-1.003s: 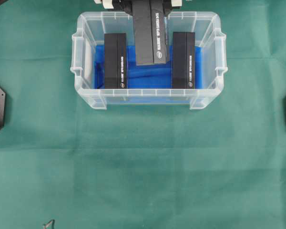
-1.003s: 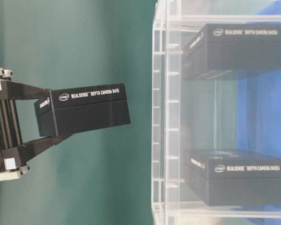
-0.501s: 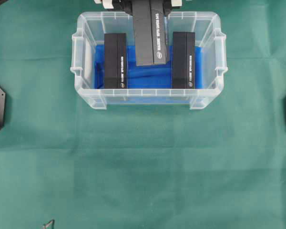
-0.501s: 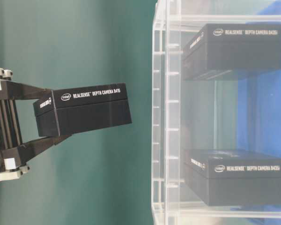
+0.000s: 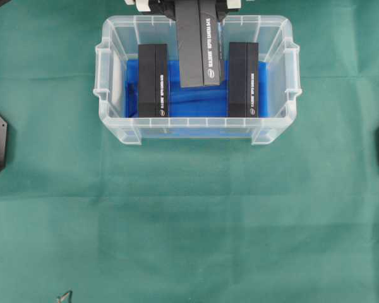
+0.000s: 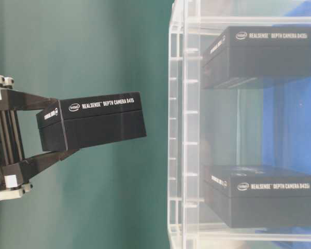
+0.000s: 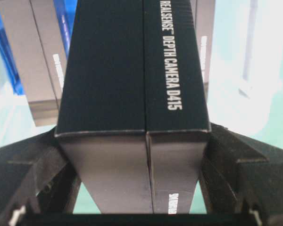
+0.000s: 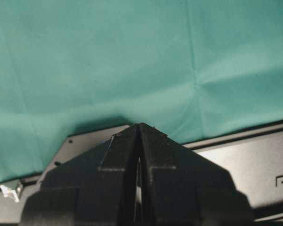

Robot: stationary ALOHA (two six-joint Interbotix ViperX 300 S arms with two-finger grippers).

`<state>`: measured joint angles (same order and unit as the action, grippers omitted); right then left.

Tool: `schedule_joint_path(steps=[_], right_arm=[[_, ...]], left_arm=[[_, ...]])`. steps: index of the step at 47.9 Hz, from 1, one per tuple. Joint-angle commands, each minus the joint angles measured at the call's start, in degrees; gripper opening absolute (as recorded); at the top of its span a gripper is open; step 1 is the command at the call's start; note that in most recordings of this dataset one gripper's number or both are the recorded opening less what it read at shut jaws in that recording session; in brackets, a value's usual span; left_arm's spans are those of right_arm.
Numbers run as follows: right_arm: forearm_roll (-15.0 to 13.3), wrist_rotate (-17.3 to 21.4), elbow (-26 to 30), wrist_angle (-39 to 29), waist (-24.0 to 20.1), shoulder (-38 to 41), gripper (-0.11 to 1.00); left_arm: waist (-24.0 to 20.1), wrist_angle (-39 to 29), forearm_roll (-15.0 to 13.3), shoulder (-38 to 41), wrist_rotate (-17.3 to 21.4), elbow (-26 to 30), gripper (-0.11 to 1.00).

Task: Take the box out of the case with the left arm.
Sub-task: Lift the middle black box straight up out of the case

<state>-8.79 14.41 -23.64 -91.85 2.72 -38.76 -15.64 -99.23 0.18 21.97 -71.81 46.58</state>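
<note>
Black boxes — two in case [image 5: 278, 38], one [image 5: 199, 44] in left pincer [image 6: 54, 129].

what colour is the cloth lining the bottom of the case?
Bright blue cloth, clearest in the overhead view, inside the clear case.

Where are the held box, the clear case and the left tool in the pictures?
held box [image 6: 101, 120], table-level view, its printed side face
clear case [image 5: 196, 130], overhead view, its near wall
left tool [image 7: 132, 207], left wrist view, between its two fingers, shut on the box
</note>
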Motion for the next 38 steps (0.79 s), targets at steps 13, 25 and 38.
schedule_joint_path(steps=[13,25,38], right_arm=[[-0.18,0.09,1.05,0.09,0.09,0.0,0.0],[-0.09,0.09,1.05,0.09,0.09,0.0,0.0],[-0.18,0.09,1.05,0.09,0.09,0.0,0.0]], left_arm=[[0.18,0.18,-0.09,-1.41,0.18,1.49,0.62],[0.18,0.18,0.0,-1.41,0.09,1.49,0.62],[1.14,0.18,0.18,-1.49,-0.26,1.49,0.63]])
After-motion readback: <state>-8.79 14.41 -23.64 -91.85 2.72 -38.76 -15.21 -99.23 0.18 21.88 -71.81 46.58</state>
